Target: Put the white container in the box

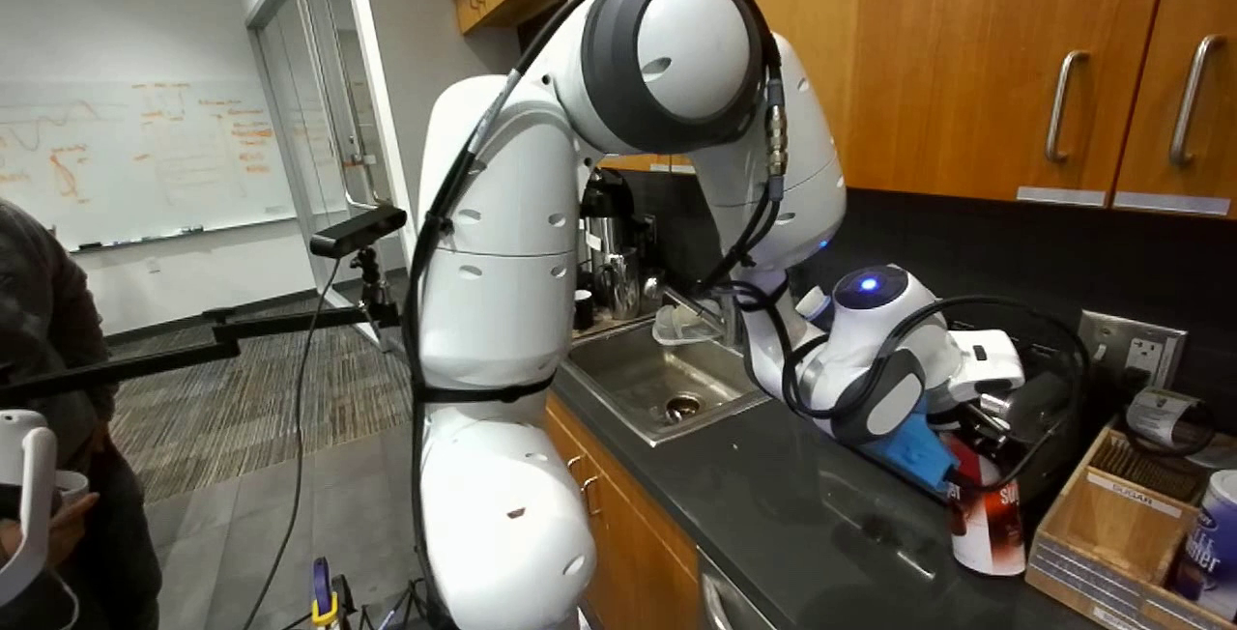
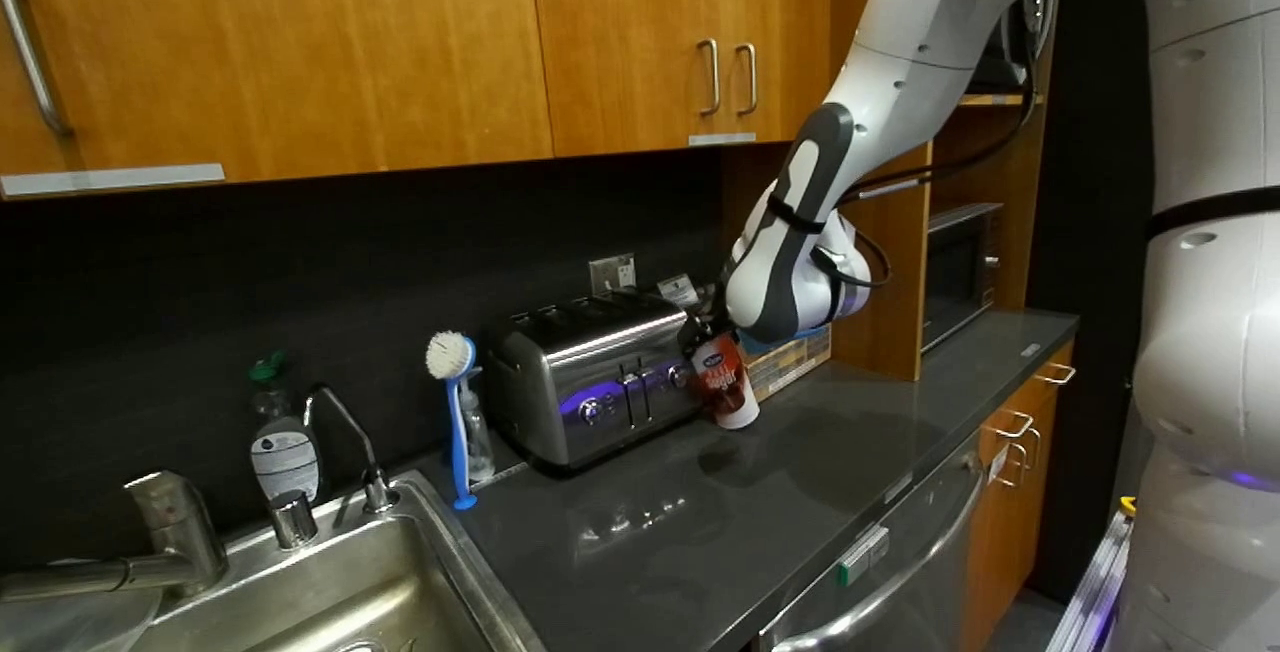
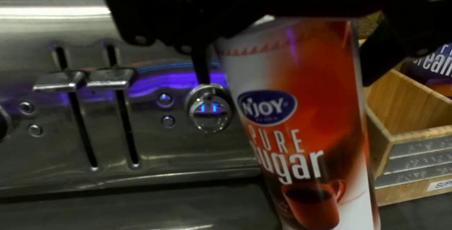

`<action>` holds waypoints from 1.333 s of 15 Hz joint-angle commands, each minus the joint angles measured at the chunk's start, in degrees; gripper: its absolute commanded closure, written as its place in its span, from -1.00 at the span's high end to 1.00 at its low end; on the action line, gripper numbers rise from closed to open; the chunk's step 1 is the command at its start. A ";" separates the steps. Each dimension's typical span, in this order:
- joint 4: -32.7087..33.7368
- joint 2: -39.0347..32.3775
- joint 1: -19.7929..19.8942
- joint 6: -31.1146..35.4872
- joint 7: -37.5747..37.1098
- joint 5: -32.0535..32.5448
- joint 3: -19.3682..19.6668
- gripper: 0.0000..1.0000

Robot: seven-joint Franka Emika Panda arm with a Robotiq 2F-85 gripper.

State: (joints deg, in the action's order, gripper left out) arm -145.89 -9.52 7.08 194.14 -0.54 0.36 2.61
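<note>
The white container (image 1: 991, 524), with a red label reading sugar, also shows in an exterior view (image 2: 725, 382) and in the wrist view (image 3: 310, 134). It leans in both exterior views; whether its base touches the counter I cannot tell. My gripper (image 3: 285, 82) has its fingers on either side of the container's upper end and is open. The lid is mostly hidden behind the black gripper. The box (image 1: 1082, 570) is a low, tan wooden one with compartments, right beside the container; it also shows in the wrist view (image 3: 416, 163) and in an exterior view (image 2: 800, 360).
A silver toaster (image 2: 590, 382) stands close beside the container and gripper. A blue creamer canister (image 1: 1213, 533) sits at the box's side. A blue brush (image 2: 458, 432) stands by the sink (image 2: 430, 532). The dark counter (image 2: 650, 552) runs in front; cabinets (image 2: 680, 52) hang above.
</note>
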 commanded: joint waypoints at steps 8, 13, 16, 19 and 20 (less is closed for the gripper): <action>9.91 -4.19 14.67 -16.77 6.74 -2.60 -16.03 0.24; 8.55 2.08 25.61 -23.57 19.36 -22.81 -28.19 0.22; 5.65 7.90 27.47 -24.13 24.06 -31.95 -31.16 0.22; 3.06 14.01 26.74 -23.21 28.88 -41.14 -32.73 0.22; 2.10 16.46 26.10 -23.38 30.02 -43.23 -32.60 0.22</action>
State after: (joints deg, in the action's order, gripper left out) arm -139.98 -2.36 33.42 171.67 26.27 -36.29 -28.32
